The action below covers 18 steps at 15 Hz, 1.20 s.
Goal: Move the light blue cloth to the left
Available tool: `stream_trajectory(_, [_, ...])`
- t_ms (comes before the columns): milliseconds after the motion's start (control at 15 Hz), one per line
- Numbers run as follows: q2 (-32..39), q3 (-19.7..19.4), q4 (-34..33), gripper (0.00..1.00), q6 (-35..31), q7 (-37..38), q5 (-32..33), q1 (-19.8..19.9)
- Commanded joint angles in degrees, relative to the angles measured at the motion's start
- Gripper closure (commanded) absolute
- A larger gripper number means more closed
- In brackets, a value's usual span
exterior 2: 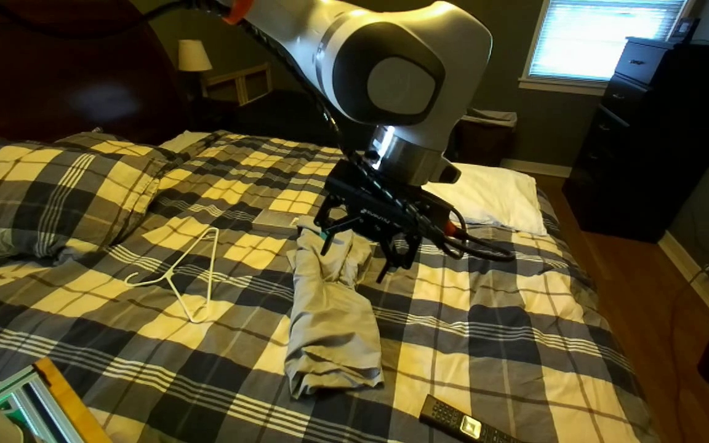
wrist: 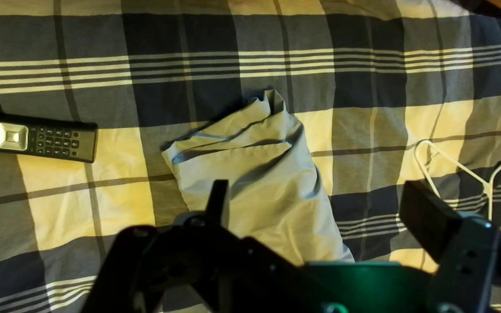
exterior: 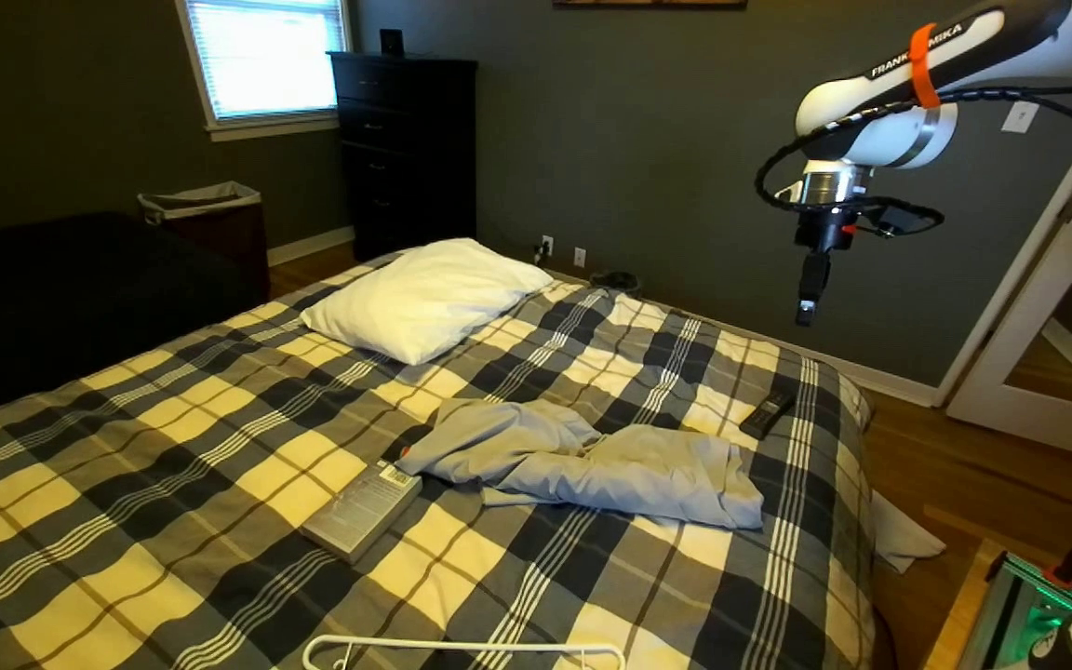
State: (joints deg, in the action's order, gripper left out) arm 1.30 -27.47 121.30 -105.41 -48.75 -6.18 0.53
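The light blue cloth, greyish in this light, lies crumpled in a long heap on the plaid bed; it shows in both exterior views. In the wrist view one end of the cloth lies below the jaws, and its lower part is hidden behind the gripper. My gripper is open and empty, with its fingers wide apart, in the wrist view and in an exterior view. It hangs in the air well above the bed, apart from the cloth, as an exterior view also shows.
A black remote lies near the cloth's end. A flat grey box touches or nearly touches its opposite end. A white hanger lies beside it. A white pillow lies farther off on the plaid bed.
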Motion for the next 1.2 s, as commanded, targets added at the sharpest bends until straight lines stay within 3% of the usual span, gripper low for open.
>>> stream_trajectory(0, [-0.06,5.18,-0.14,0.0,0.11,0.09,0.11,5.17])
stream_trajectory(267, [-0.35,5.1,0.04,0.0,-0.18,-0.15,-0.03,5.14])
stream_trajectory(467, [-0.38,7.92,1.03,0.0,-1.85,-2.12,-0.63,7.57])
stream_trajectory(933, [7.59,11.03,-3.79,0.0,0.93,-22.38,-7.2,12.86])
stream_trajectory(1133, [11.29,12.3,-6.48,0.0,3.7,-27.02,-9.67,15.03])
